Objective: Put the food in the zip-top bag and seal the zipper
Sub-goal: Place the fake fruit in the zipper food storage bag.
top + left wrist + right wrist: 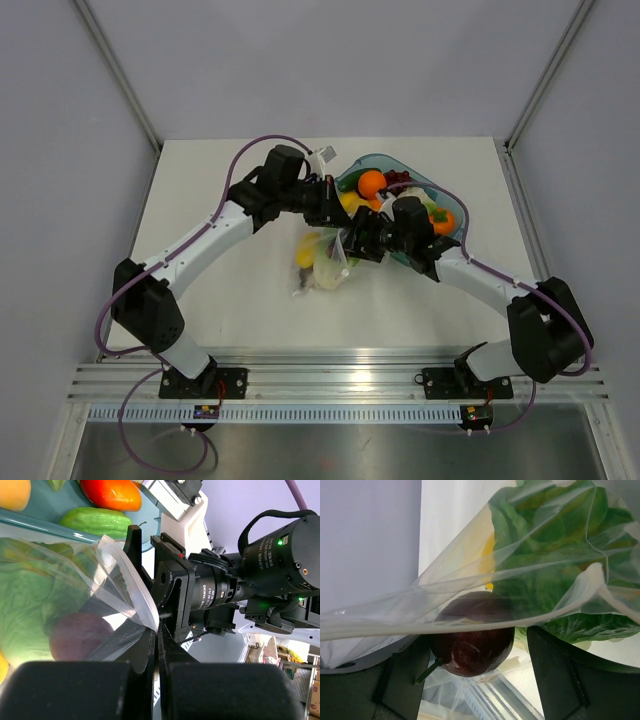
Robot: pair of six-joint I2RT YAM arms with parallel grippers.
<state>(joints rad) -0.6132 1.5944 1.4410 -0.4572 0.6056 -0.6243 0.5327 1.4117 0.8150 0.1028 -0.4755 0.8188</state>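
Clear crinkly zip-top bag (322,265) (green lettuce (545,580) inside) is pinched in the closed left gripper (157,652). Right gripper (474,645) gapes wide around a dark red fruit (470,657).

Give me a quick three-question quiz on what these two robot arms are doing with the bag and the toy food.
1. True or false: the left hand is pinched shut on the edge of the clear bag.
2. In the right wrist view, which piece shows between the fingers of the right hand? A) a lemon B) the dark red fruit C) a cucumber
3. Fill in: in the top view, the oranges rest in a teal ____.

Key: 1 true; 2 B; 3 tray.
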